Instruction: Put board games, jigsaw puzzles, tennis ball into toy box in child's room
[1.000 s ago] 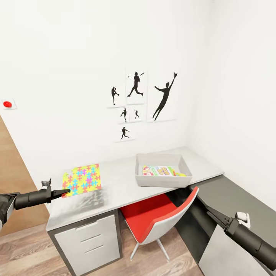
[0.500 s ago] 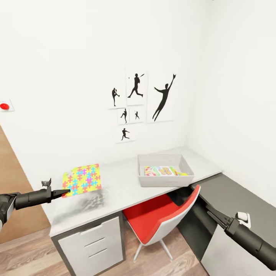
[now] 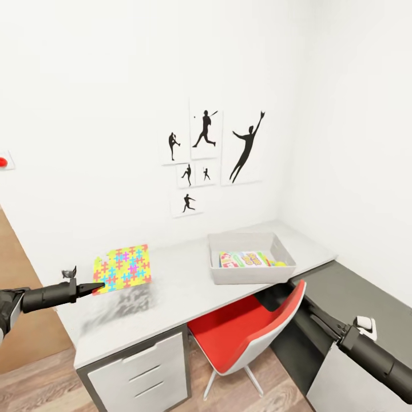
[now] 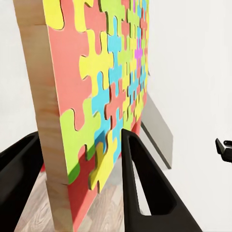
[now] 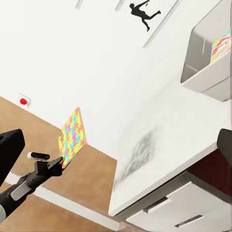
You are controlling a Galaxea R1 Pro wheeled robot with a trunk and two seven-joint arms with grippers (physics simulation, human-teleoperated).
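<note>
Here, grey table (image 3: pixel 183 286), toy box (image 3: pixel 250 274), white walls (image 3: pixel 86 86)

Kid's rm: desk (image 3: pixel 189 286), baseball posters (image 3: pixel 206 154).

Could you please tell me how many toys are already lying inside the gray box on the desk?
2 visible: a colorful board game lying flat in the box, and a tennis ball beside it; others may be hidden underneath.

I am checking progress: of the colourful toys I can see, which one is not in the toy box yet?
The jigsaw puzzle, clamped upright in the left gripper beside the desk. The other toys already lie inside the grey toy box.
</note>
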